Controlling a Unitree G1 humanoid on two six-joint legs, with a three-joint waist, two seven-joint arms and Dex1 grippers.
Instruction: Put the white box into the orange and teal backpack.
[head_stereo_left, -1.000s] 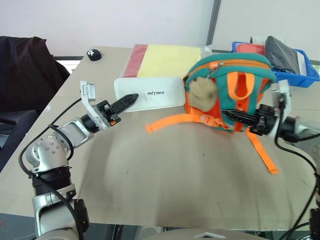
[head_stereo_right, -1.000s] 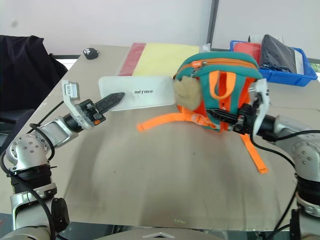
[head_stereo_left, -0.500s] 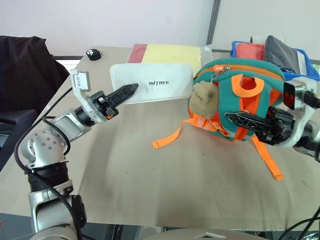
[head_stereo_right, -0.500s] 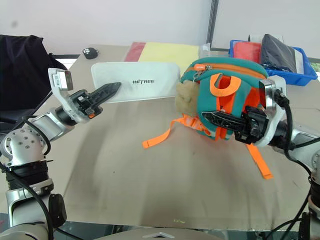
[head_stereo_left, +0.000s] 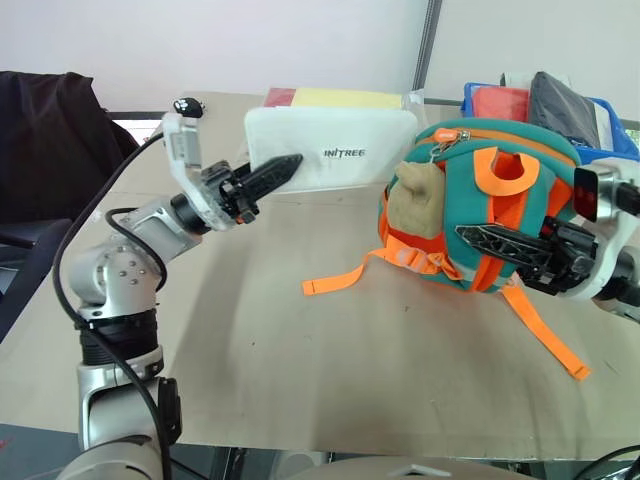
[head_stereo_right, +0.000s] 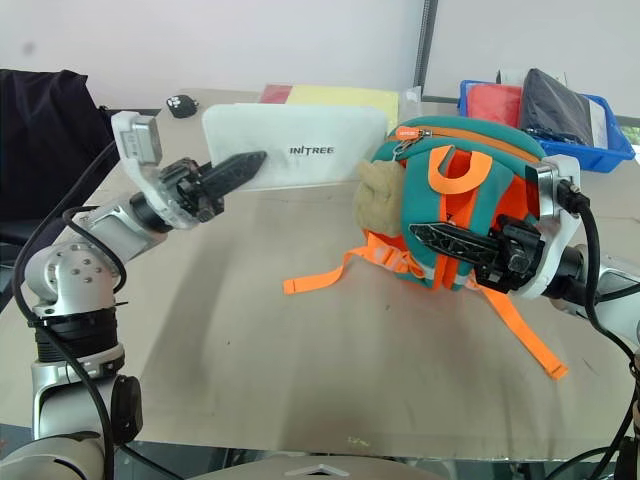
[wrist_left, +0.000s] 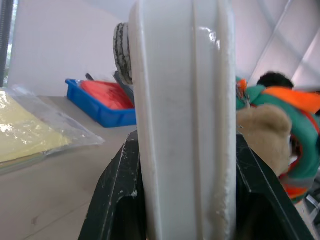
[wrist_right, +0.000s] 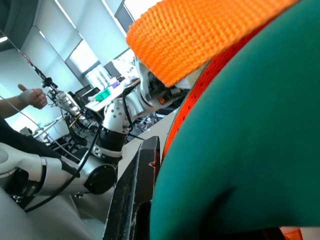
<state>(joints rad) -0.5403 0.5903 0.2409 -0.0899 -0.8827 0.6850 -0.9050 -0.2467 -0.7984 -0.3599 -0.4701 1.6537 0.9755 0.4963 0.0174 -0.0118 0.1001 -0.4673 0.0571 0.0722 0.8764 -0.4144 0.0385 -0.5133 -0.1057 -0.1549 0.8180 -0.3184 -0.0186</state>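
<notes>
The white box (head_stereo_left: 335, 148) with dark lettering stands raised on its long edge at the back of the table, its top face toward me. My left gripper (head_stereo_left: 283, 164) is shut on its left end; in the left wrist view the box (wrist_left: 182, 125) sits edge-on between the black fingers (wrist_left: 116, 195). The orange and teal backpack (head_stereo_left: 480, 215), with a tan plush toy (head_stereo_left: 415, 200) on it, hangs upright just right of the box. My right gripper (head_stereo_left: 470, 237) is shut on its front, over teal fabric (wrist_right: 250, 150) and an orange strap (wrist_right: 210, 35).
A blue bin (head_stereo_left: 590, 110) with red and dark items stands at the back right. A yellow sheet in a clear sleeve (head_stereo_left: 340, 97) lies behind the box. A small black object (head_stereo_left: 187, 105) sits at the back left, and dark cloth (head_stereo_left: 50, 140) beside the table's left edge (head_stereo_left: 90, 225).
My left gripper has lifted the box off the table, tipped it onto its edge and carried it right, toward the backpack. My right gripper has raised and turned the backpack.
</notes>
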